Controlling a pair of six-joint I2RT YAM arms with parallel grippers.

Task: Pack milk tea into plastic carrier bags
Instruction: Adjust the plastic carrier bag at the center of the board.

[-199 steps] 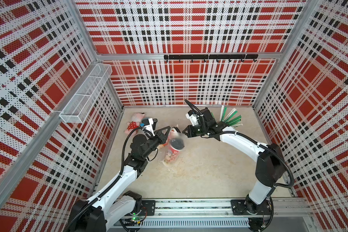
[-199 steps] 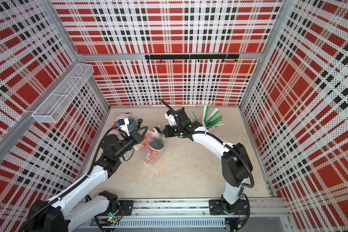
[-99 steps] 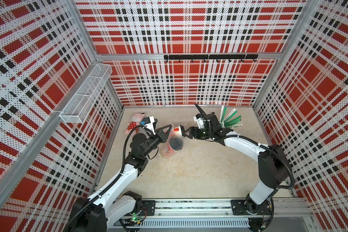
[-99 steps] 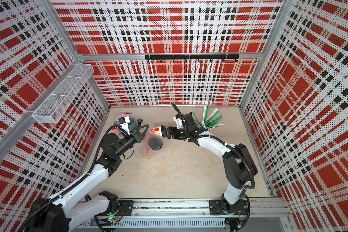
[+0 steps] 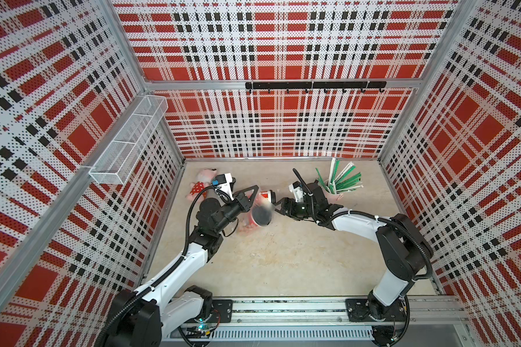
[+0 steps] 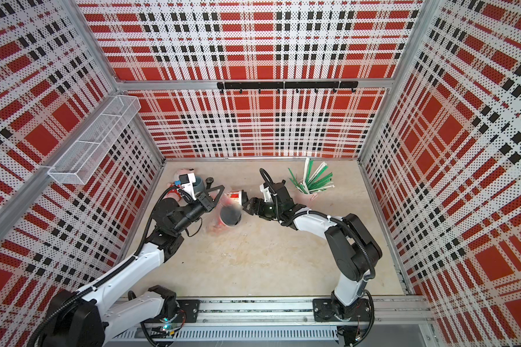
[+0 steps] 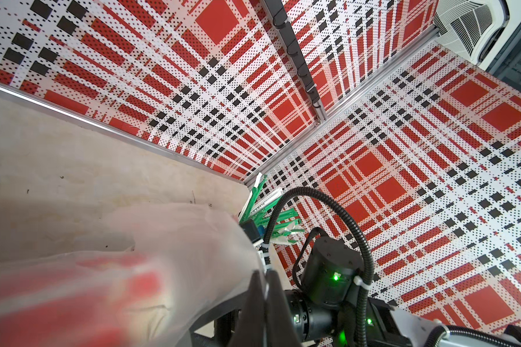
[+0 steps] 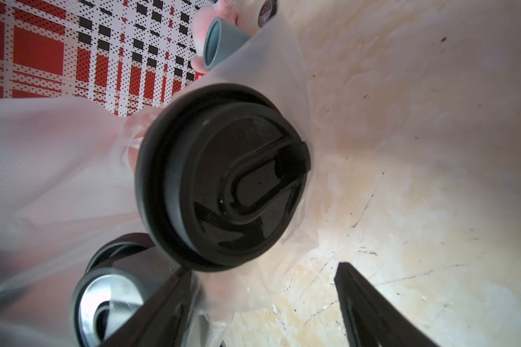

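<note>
One milk tea cup, red with a black dome lid [image 5: 260,214] [image 6: 230,215], stands inside a clear plastic carrier bag [image 7: 175,249], blurred in both top views. My left gripper [image 5: 253,190] [image 6: 220,189] is shut on the bag's film, and its fingertips [image 7: 265,288] pinch the edge. My right gripper [image 5: 277,205] [image 6: 245,205] stands open just right of the lid [image 8: 223,177]; its fingers [image 8: 175,303] straddle loose film without gripping it. A second milk tea cup [image 5: 265,196] [image 6: 235,196] lies on its side behind, between the two grippers.
A grey-blue mug [image 6: 197,183] [image 8: 220,45] and a pink plush toy [image 5: 200,186] sit at the back left. At the back right stands a pink cup of green and white straws [image 5: 337,183] [image 6: 310,180]. A wire basket [image 5: 130,141] hangs on the left wall.
My right gripper has opened, let go of the bag's edge and swung lower, to the right of the lid. The left gripper keeps its hold on the bag.
</note>
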